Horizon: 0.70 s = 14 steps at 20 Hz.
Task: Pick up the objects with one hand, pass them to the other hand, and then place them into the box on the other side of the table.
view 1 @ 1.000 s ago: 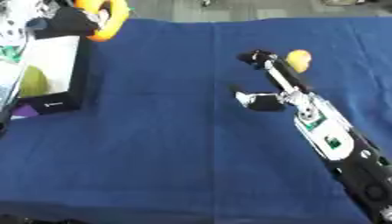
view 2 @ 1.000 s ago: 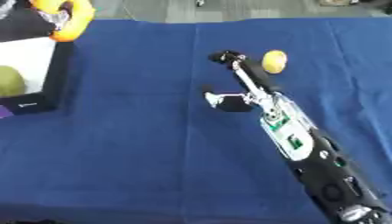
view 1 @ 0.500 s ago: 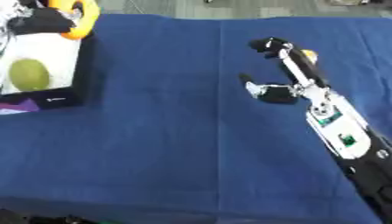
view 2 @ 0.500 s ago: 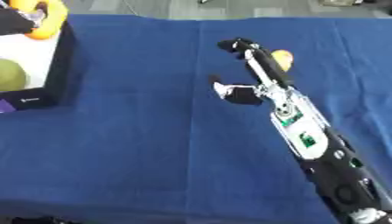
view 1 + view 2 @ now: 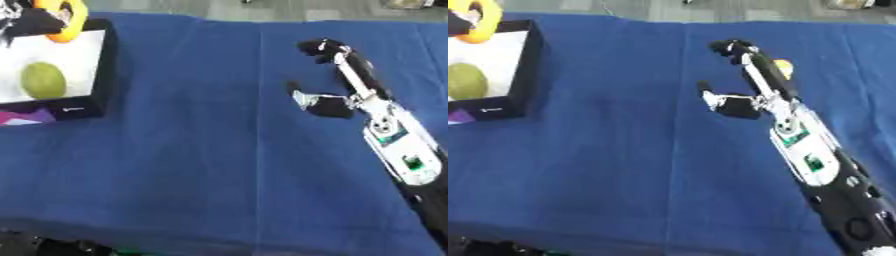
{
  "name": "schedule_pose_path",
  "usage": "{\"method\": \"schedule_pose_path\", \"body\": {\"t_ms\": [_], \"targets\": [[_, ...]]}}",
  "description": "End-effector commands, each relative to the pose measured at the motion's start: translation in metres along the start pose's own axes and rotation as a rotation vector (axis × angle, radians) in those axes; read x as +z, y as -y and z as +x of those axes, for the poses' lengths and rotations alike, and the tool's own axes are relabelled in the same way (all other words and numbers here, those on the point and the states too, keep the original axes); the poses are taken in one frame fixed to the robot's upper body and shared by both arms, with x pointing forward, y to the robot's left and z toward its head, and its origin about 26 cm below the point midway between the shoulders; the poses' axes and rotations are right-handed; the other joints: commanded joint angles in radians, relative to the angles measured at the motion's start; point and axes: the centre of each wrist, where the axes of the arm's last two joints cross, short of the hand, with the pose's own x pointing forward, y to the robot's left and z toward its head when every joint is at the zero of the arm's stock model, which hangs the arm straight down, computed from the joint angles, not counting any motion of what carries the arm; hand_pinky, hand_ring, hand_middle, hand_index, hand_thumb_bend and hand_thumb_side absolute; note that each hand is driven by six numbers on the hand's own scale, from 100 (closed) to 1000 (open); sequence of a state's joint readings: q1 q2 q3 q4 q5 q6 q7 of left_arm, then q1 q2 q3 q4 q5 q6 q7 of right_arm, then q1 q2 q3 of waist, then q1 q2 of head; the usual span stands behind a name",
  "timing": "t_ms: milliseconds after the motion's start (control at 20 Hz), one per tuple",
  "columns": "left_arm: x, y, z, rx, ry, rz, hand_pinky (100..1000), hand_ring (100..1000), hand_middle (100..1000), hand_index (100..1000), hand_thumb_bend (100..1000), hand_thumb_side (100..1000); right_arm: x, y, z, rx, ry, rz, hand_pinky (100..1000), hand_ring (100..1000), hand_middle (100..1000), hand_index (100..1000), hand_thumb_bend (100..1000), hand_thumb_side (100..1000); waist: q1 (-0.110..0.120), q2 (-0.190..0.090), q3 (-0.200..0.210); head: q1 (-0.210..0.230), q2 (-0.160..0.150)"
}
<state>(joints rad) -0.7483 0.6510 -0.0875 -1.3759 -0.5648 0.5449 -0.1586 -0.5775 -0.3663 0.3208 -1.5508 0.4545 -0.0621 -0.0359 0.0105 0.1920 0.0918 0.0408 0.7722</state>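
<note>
My right hand [image 5: 756,82] reaches out over the blue cloth [image 5: 201,165] from about 4 o'clock, pointing toward 11. Its fingers [image 5: 732,47] are clearly bent midway, their ends hooking toward 9 o'clock, and the thumb [image 5: 710,97] sticks out sideways toward 9 o'clock. It is wide and holds nothing. A small yellow fruit [image 5: 782,67] lies on the cloth just beside the fingers, on their 3 o'clock side. In the right eye view I see only a sliver of it past the hand, and in the left eye view the hand covers it altogether. I cannot tell whether the fingers touch it.

The box [image 5: 103,75] sits far off at 10 o'clock, well apart from my right hand. It has black walls and a white floor. A green round fruit [image 5: 43,80] lies inside it on the white floor. At the box's far corner, near 11 o'clock, an orange ring [image 5: 72,19] shows over the rim, with something dark beside it that may be my left hand; I cannot tell how its fingers are set.
</note>
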Motion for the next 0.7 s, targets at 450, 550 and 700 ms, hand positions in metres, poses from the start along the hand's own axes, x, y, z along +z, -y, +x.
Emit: {"method": "schedule_pose_path", "body": {"t_ms": [450,550,700], "targets": [[-0.021,-0.008,-0.037,-0.022,-0.122,0.069,623,623,514,339,171,293,-0.007,0.017,0.013,0.009,0.059,-0.036,783,824,773,843,300,209,-0.007,-0.012,-0.012,0.042,-0.002],[-0.024,-0.003,-0.041,-0.025,-0.134,0.065,624,625,518,349,165,302,-0.008,0.017,0.014,0.007,0.063,-0.035,782,824,773,843,301,209,-0.009,-0.011,-0.015,0.042,-0.002],[-0.028,0.003,-0.048,-0.02,-0.158,0.07,624,631,532,393,192,291,-0.008,0.017,0.015,0.006,0.065,-0.034,782,824,773,843,300,212,-0.011,-0.01,-0.019,0.042,-0.002]]}}
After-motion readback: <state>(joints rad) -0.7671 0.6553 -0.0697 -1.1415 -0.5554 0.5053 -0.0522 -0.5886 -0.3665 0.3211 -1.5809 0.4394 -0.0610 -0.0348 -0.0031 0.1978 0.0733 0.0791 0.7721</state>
